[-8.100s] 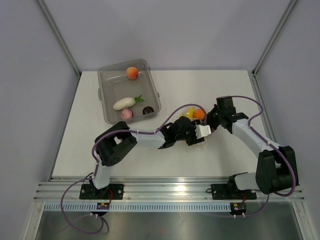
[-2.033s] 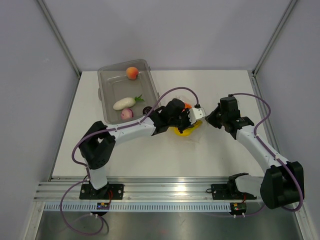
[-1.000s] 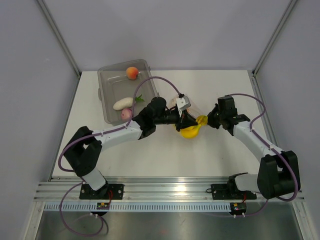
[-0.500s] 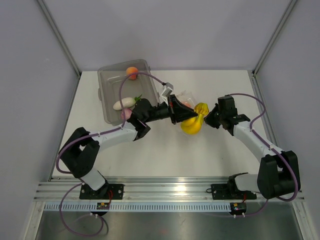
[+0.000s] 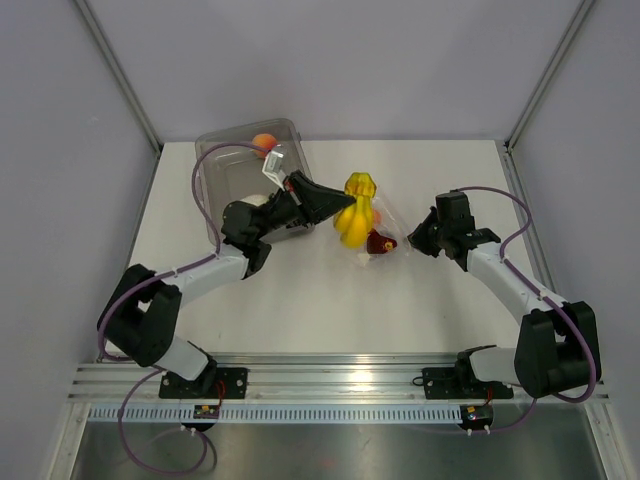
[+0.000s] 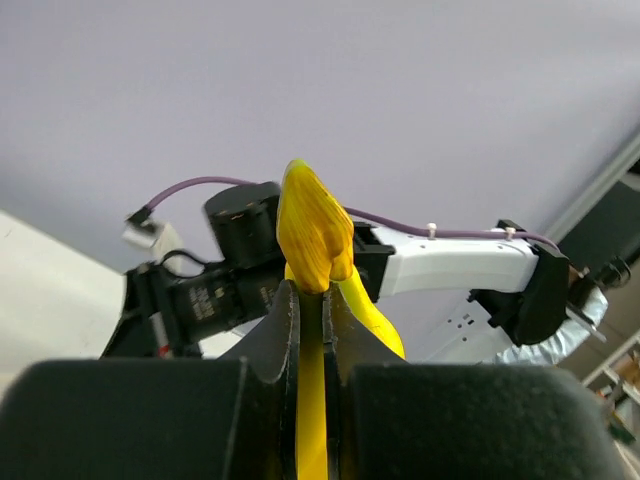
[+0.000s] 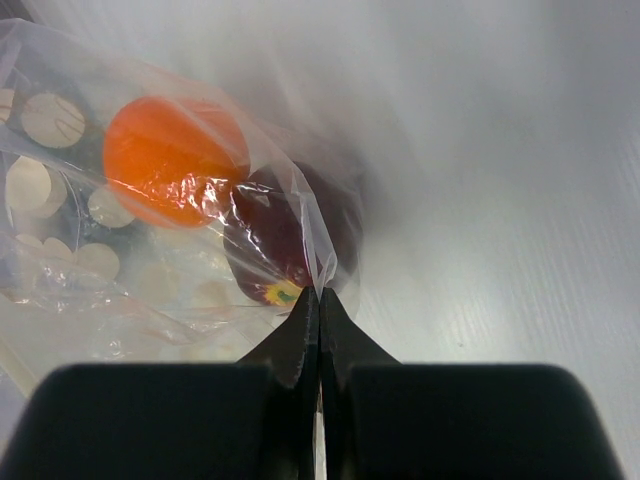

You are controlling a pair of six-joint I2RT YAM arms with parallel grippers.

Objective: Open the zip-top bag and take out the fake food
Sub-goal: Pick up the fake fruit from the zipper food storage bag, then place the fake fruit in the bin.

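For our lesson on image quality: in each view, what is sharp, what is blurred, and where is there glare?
Top external: evenly lit, sharp throughout. Left wrist: banana sharp, left gripper's base blurred. Right wrist: bag film glints, table behind hazy, right gripper's base blurred.

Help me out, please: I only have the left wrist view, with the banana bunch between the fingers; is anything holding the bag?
Observer: Yes, the right gripper is shut on the edge of the zip-top bag.
Operator: What is inside it?
Observer: An orange and a dark red apple.
Operator: And where is the tub?
Observer: The tub sits toward the table's far left corner, a peach in it.
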